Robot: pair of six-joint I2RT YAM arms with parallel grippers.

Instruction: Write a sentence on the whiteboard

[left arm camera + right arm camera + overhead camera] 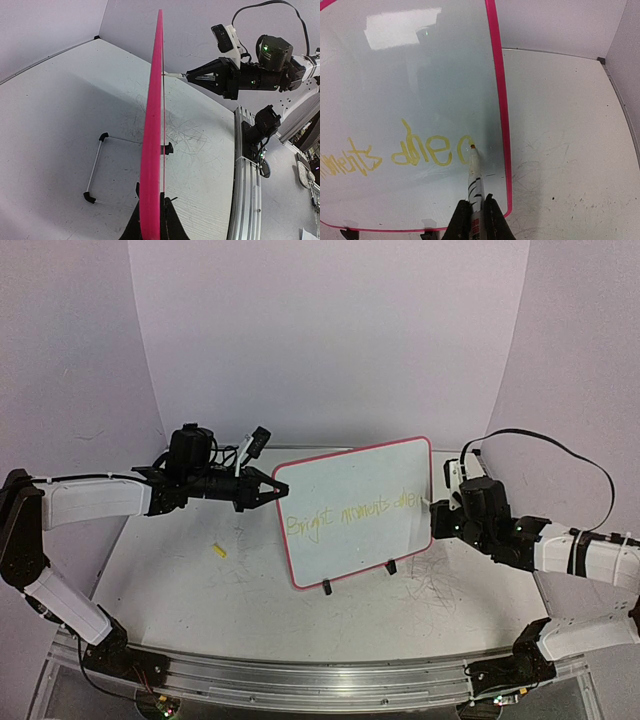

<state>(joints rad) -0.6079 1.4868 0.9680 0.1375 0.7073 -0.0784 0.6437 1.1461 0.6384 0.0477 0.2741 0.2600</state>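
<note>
The whiteboard [355,510], white with a pink-red rim, stands upright on a wire stand at the table's middle. My left gripper [275,491] is shut on its left edge; the left wrist view shows the rim [152,125] edge-on between the jaws. Yellow writing [350,514] runs across the board; in the right wrist view it reads up to "ahe" plus a part-formed letter [427,152]. My right gripper [476,212] is shut on a white marker [475,180]. The marker's tip touches the board at the end of the last stroke, near the right rim.
A small yellow cap [219,550] lies on the table left of the board. The wire stand [97,167] with black feet sits behind the board. The table surface [430,590] is scuffed with grey scribbles. A metal rail [300,680] runs along the near edge.
</note>
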